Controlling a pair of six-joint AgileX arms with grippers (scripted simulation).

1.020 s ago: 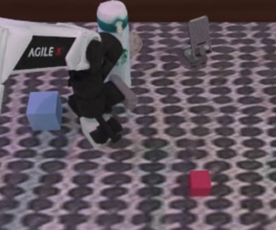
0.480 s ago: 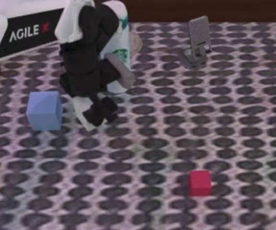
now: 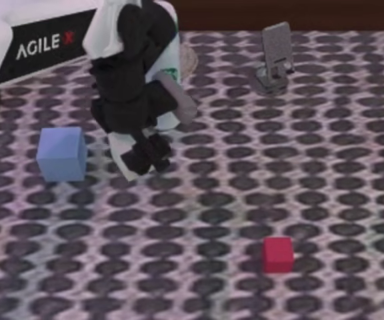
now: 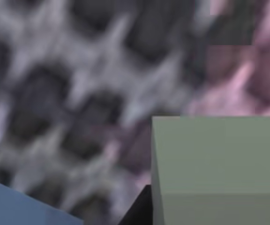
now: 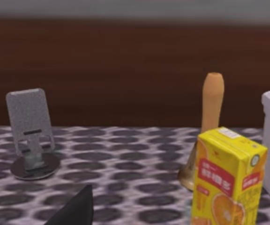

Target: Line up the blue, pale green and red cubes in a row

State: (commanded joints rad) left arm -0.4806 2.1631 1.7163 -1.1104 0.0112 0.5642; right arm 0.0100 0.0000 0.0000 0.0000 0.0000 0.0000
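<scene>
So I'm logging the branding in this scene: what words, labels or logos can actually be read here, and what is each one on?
"AGILE" followed by a red mark, white on a black panel on the left arm, top view.
Cup behind the left gripper: a green logo, mostly hidden by the arm, unreadable.
Yellow juice carton, right wrist view: red label with pale characters, too blurred to read.
Blue cube, pale green cube, red cube: no text.

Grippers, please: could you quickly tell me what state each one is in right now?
Left gripper: shut on the pale green cube, beside the blue cube.
Right gripper: not in view.
</scene>
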